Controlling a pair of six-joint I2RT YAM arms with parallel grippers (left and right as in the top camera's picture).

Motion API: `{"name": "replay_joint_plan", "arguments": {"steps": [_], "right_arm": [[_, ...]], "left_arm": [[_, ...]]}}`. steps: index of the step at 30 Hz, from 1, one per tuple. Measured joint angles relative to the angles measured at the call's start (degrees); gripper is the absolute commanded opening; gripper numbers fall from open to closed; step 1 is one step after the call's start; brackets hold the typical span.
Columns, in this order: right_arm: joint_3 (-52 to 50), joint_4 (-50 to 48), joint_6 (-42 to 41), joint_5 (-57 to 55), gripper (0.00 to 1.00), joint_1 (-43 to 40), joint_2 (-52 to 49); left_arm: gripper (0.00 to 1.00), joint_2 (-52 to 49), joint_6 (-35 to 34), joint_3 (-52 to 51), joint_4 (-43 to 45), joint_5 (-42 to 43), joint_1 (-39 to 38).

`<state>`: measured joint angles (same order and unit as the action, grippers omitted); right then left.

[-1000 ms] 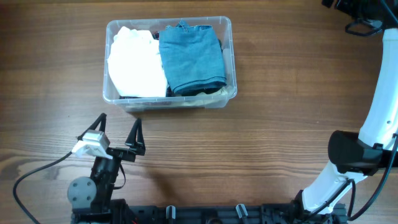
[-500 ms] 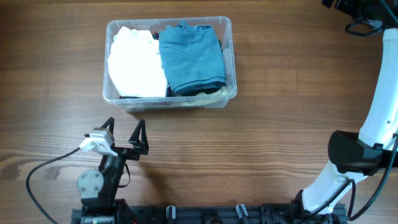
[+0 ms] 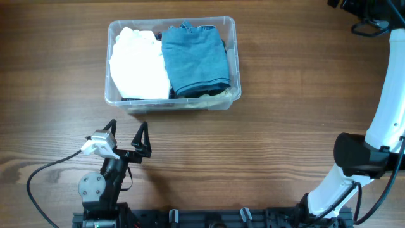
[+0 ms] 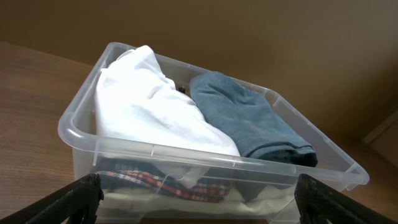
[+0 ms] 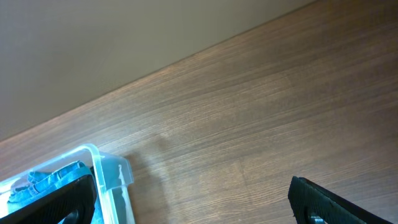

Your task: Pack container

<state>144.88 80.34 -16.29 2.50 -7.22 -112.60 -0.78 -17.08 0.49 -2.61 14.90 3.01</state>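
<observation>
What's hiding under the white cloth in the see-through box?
Through the clear front wall of the container, a red checked fabric shows beneath the white cloth, with something pale below. The rest is covered by the white cloth and the blue cloth beside it.

We look at the container (image 4: 124,144) from just in front of it, low over the wooden counter (image 4: 31,81). It is a clear plastic bin with rounded corners and a thick rim. A white cloth (image 4: 143,106) is heaped on its left side, rising above the rim. Beside it on the right, touching it, lies a folded blue garment (image 4: 245,118). Through the clear front wall we see a red, white and dark plaid fabric (image 4: 168,183) under both. The left gripper (image 4: 200,205) shows only its two dark jaws at the bottom corners, spread wide with nothing between them.
</observation>
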Motion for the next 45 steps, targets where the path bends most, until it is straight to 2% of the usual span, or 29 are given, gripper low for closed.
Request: {"name": "replay_joint_plan", "arguments": {"steps": [14, 18, 21, 24, 28, 31, 35, 38, 41, 45], "right_arm": [[0.0, 0.0, 0.0, 0.0, 1.00, 0.3, 0.0], [-0.2, 0.0, 0.0, 0.0, 1.00, 3.0, 1.8], [-2.6, -0.2, 0.0, 0.0, 1.00, 6.5, 6.7], [-10.3, -0.4, 0.0, 0.0, 1.00, 10.4, 15.9], [-27.2, -1.3, -0.2, 0.2, 1.00, 12.7, 29.2], [-44.0, -15.3, -0.2, 0.2, 1.00, 12.8, 38.7], [-69.5, -48.6, 5.9, 3.5, 1.00, 12.8, 53.3], [-87.0, -67.3, 10.3, 7.2, 1.00, 12.8, 64.8], [-104.1, -79.4, 12.7, 9.2, 1.00, 12.8, 76.0], [-122.3, -87.6, 13.7, 10.0, 1.00, 12.5, 88.3]], "left_arm": [[1.00, 0.0, 0.0, 0.0, 0.0, 0.0, 0.0], [1.00, 0.0, 0.0, 0.0, 0.0, 0.0, 0.0], [1.00, 0.0, 0.0, 0.0, 0.0, 0.0, 0.0], [1.00, 0.0, 0.0, 0.0, 0.0, 0.0, 0.0], [1.00, 0.0, 0.0, 0.0, 0.0, 0.0, 0.0], [1.00, 0.0, 0.0, 0.0, 0.0, 0.0, 0.0], [1.00, 0.0, 0.0, 0.0, 0.0, 0.0, 0.0], [1.00, 0.0, 0.0, 0.0, 0.0, 0.0, 0.0], [1.00, 0.0, 0.0, 0.0, 0.0, 0.0, 0.0], [1.00, 0.0, 0.0, 0.0, 0.0, 0.0, 0.0]]}}
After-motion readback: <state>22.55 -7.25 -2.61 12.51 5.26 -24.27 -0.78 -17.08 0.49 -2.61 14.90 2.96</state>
